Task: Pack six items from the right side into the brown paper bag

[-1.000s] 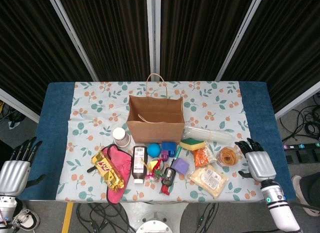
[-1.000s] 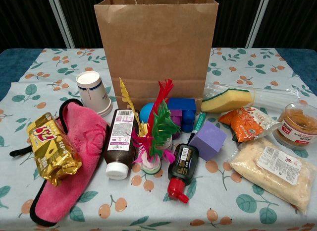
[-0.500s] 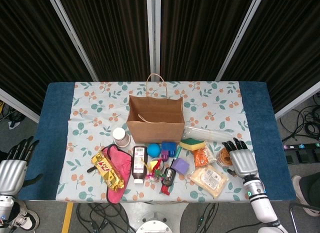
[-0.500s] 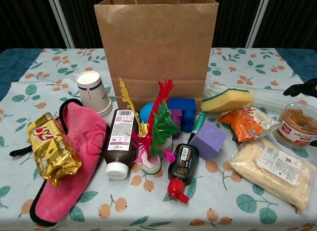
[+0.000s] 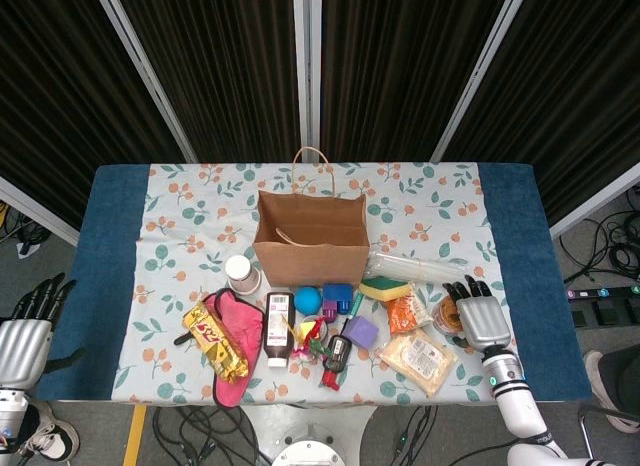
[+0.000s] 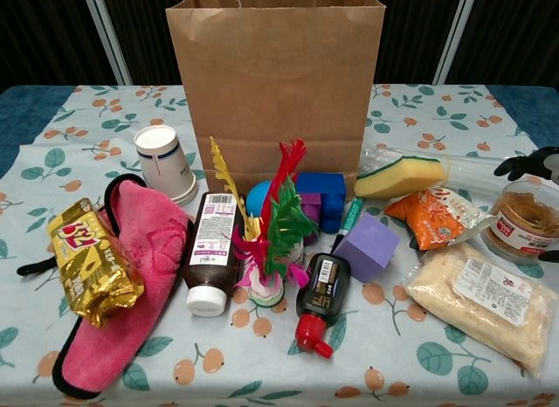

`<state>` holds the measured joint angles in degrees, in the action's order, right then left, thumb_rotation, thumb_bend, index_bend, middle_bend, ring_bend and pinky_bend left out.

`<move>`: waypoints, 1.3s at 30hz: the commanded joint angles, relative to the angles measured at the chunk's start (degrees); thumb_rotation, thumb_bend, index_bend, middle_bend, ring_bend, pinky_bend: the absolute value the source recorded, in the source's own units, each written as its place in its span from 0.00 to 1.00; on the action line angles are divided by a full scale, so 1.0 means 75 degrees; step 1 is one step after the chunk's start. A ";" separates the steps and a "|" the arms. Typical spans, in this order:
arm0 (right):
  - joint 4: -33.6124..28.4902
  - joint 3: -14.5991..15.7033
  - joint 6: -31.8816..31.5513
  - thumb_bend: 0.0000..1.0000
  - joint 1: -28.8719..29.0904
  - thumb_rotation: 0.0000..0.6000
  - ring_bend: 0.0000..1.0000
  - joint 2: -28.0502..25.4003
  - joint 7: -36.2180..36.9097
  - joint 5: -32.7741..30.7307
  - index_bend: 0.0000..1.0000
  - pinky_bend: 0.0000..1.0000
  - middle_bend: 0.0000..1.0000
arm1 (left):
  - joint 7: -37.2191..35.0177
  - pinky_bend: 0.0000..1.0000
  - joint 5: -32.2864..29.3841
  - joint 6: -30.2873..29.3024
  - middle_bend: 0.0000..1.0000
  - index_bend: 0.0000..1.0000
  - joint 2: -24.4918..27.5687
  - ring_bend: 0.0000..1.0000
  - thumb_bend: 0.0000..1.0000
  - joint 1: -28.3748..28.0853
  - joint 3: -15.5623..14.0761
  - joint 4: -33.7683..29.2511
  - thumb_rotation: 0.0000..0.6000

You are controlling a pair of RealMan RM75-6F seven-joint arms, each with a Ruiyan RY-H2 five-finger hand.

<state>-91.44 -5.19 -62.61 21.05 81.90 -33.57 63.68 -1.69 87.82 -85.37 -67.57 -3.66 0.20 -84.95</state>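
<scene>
The brown paper bag (image 5: 312,248) (image 6: 275,75) stands open and upright at the table's middle. To its right lie a yellow-green sponge (image 5: 385,287) (image 6: 400,175), an orange snack packet (image 5: 405,312) (image 6: 434,217), a round tub of brown rubber bands, a bag of pale grains (image 5: 418,360) (image 6: 487,298) and a purple cube (image 5: 361,332) (image 6: 367,247). My right hand (image 5: 478,318) (image 6: 534,162) hovers at the tub's right side with fingers spread, holding nothing. My left hand (image 5: 22,334) hangs off the table's left edge, fingers apart and empty.
A clear plastic pack (image 5: 415,271) lies behind the sponge. Left of centre sit a paper cup (image 6: 166,162), a pink cloth (image 6: 122,276), a gold bar (image 6: 92,260), a brown bottle (image 6: 212,250), a feather toy (image 6: 271,232), blue blocks (image 6: 316,200) and a red-capped bottle (image 6: 320,298).
My right hand has moved left from the table's right edge to the tub and nearly stopped there. My left hand has sunk slightly lower at the left.
</scene>
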 commanded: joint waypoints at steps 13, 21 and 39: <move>0.0164 0.0077 -0.0387 0.12 -0.0043 1.00 0.25 0.0074 0.0445 0.0245 0.40 0.30 0.38 | -0.0094 0.15 -0.0005 0.0059 0.13 0.09 -0.0061 0.03 0.00 0.0001 -0.0040 0.0137 1.00; -0.0427 0.0139 -0.0887 0.14 -0.0232 1.00 0.28 -0.0472 0.0633 0.0648 0.44 0.33 0.41 | -0.0035 0.15 -0.0006 0.0072 0.13 0.09 -0.0030 0.03 0.00 -0.0011 -0.0036 0.0044 1.00; -0.5505 -0.1957 -0.2537 0.16 0.0591 1.00 0.28 -0.3158 -0.1319 0.1727 0.45 0.33 0.45 | 0.0066 0.15 0.0051 0.0060 0.13 0.09 0.0052 0.03 0.00 -0.0066 -0.0013 -0.0140 1.00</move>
<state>-127.86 -14.74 -82.26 20.86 60.01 -38.14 78.30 -1.23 88.29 -84.88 -67.25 -4.17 0.03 -85.94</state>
